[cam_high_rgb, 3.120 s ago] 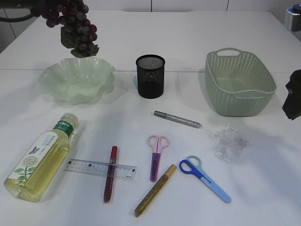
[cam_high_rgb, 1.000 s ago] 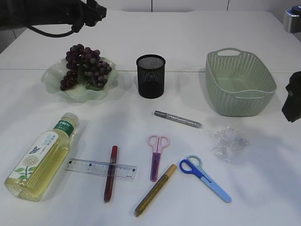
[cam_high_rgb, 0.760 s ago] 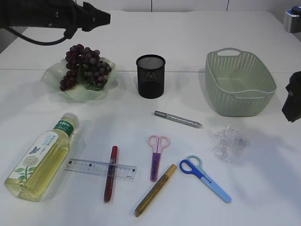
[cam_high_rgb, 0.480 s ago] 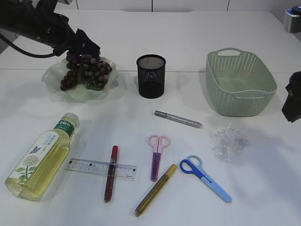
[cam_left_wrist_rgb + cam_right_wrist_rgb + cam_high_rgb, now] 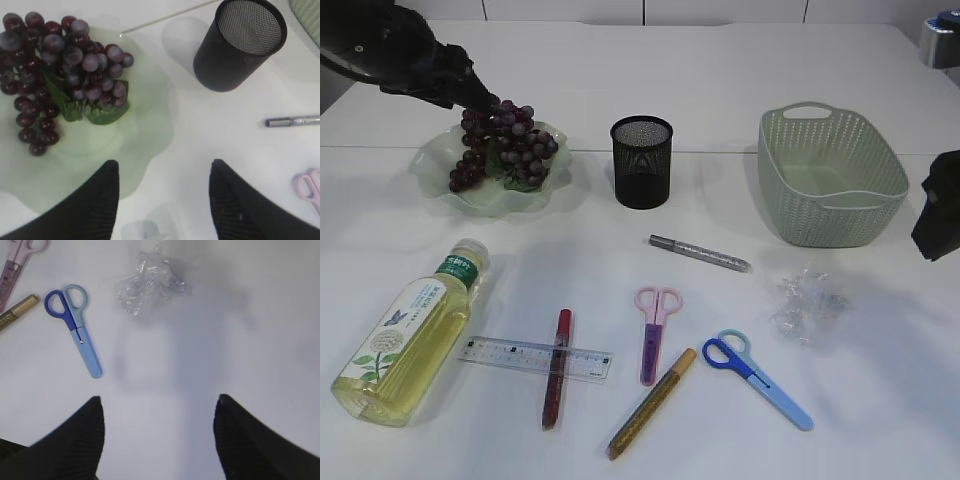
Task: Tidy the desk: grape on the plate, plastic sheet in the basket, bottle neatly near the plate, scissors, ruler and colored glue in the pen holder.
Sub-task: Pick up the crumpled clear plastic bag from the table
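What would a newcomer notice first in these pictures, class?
The dark purple grape bunch lying on the pale green wavy plate at far left catches the eye first. Next comes the black mesh pen holder at the centre back. In front lies a scatter of stationery, including the blue-handled scissors.

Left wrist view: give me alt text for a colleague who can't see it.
Open left gripper hovers over a pale green plate holding a grape bunch. A black mesh pen holder stands to the right, with a silver glue pen and pink scissors beyond.
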